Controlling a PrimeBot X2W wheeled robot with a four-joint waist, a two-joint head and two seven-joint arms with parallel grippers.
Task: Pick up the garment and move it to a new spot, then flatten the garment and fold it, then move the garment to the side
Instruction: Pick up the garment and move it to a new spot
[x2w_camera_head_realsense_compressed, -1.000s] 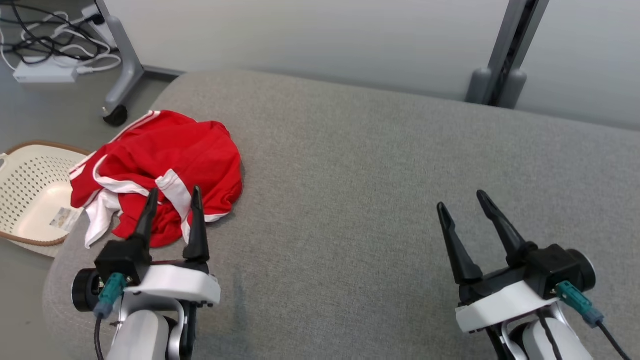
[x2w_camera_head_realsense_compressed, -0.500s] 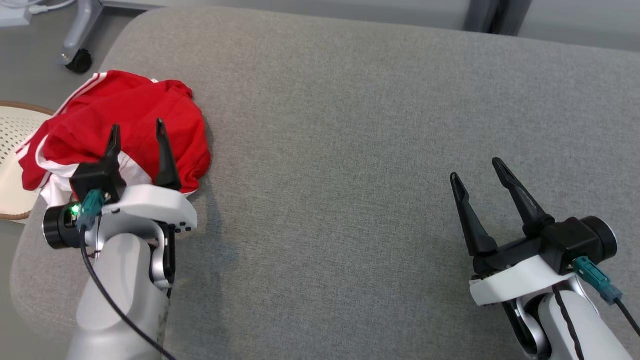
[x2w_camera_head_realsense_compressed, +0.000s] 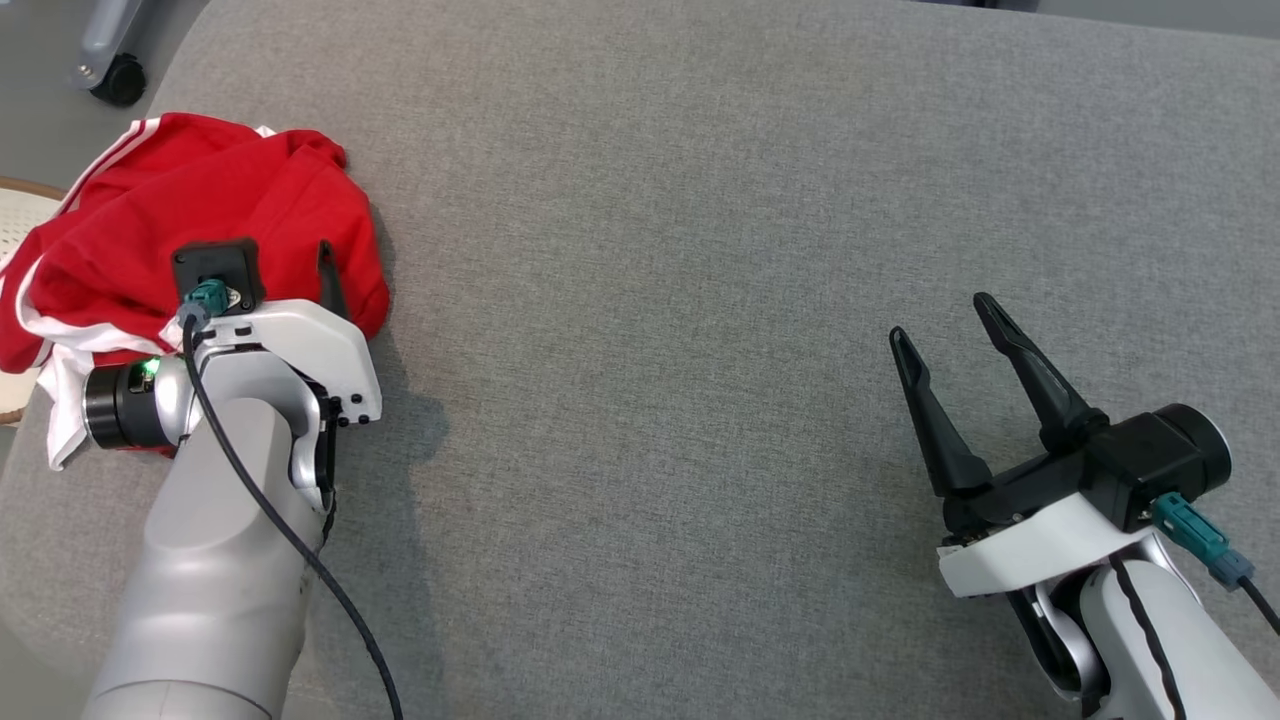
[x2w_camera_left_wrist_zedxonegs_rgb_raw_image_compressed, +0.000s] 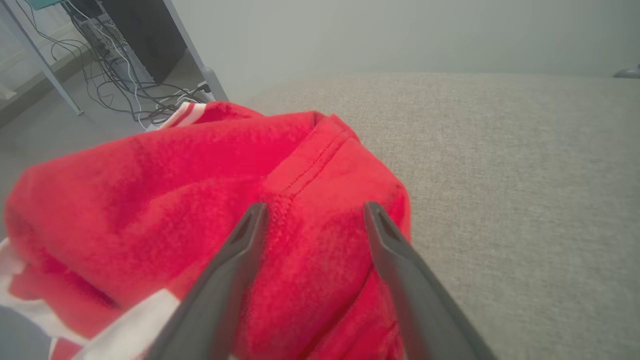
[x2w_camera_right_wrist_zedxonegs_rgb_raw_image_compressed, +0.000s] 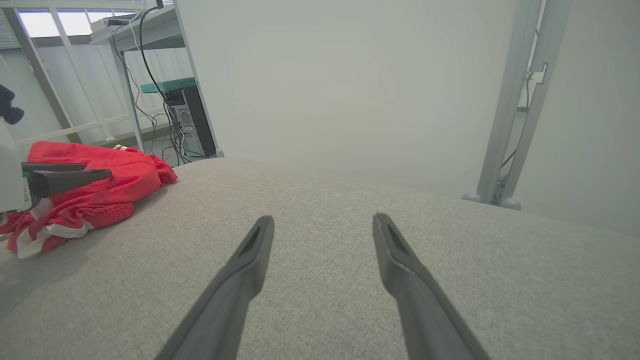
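Our left gripper (x2w_camera_left_wrist_zedxonegs_rgb_raw_image_compressed: 315, 207) hangs spread wide over the crumpled red garment with white stripes (x2w_camera_head_realsense_compressed: 230, 190), which lies at the left edge of the grey fabric cushion (x2w_camera_head_realsense_compressed: 700, 300), while our right gripper (x2w_camera_head_realsense_compressed: 940, 317) stands equally wide above the cushion, well apart.

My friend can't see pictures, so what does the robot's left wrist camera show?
The robot's left hand has its two dark fingers open right over a crumpled red garment with white trim. The garment lies at the edge of a grey cushion, with tangled cables on the floor behind.
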